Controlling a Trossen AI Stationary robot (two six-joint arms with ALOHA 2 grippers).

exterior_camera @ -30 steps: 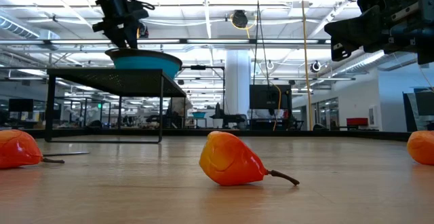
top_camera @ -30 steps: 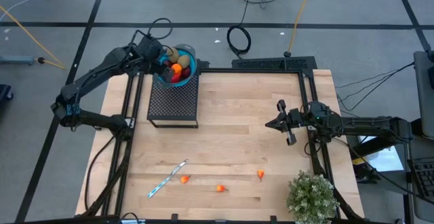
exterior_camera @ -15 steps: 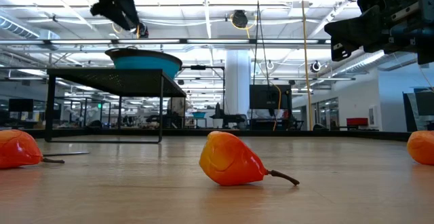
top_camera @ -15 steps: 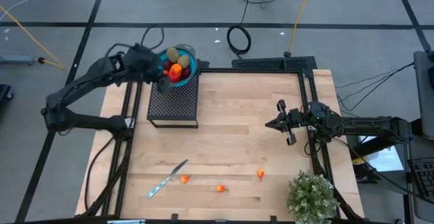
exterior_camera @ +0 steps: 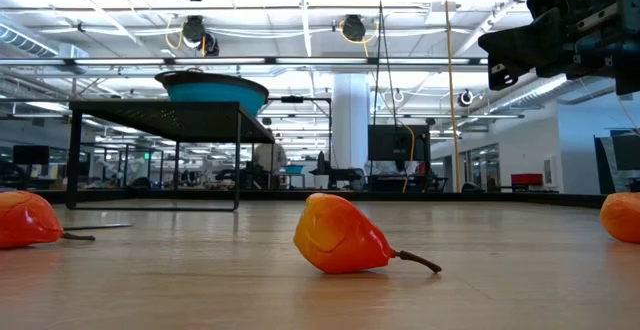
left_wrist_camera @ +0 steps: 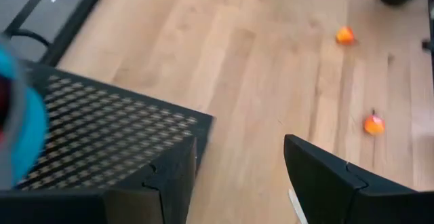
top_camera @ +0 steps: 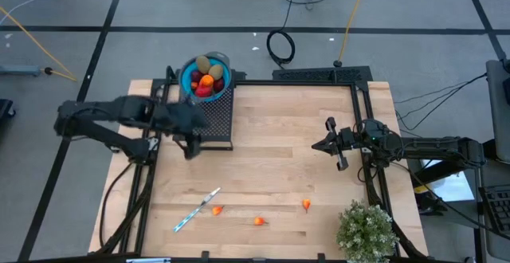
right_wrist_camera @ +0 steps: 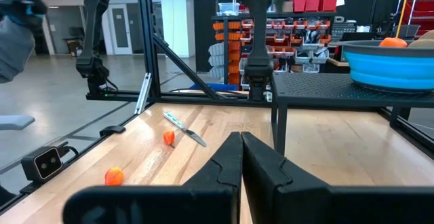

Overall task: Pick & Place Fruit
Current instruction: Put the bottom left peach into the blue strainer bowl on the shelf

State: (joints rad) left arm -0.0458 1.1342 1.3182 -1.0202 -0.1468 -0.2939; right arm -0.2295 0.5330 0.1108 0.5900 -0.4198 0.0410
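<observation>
The blue bowl stands on the black mesh stand at the far left and holds dark red, olive-brown and orange fruit. Three small orange pieces lie near the table's near edge; in the low view one sits in the middle. My left gripper hovers open and empty above the stand's near left corner. My right gripper waits shut and empty near the table's right edge, with its fingers together.
A thin silver-blue knife-like stick lies by the leftmost orange piece. A bushy green plant stands at the near right corner. Black frame rails run along the left, right and far edges. Bare wood spans the middle.
My left gripper has drawn back from over the bowl toward the table's near edge, and now hangs above the stand's near left corner. In the low view it has climbed to the picture's top. The bowl and its fruit have stayed put.
</observation>
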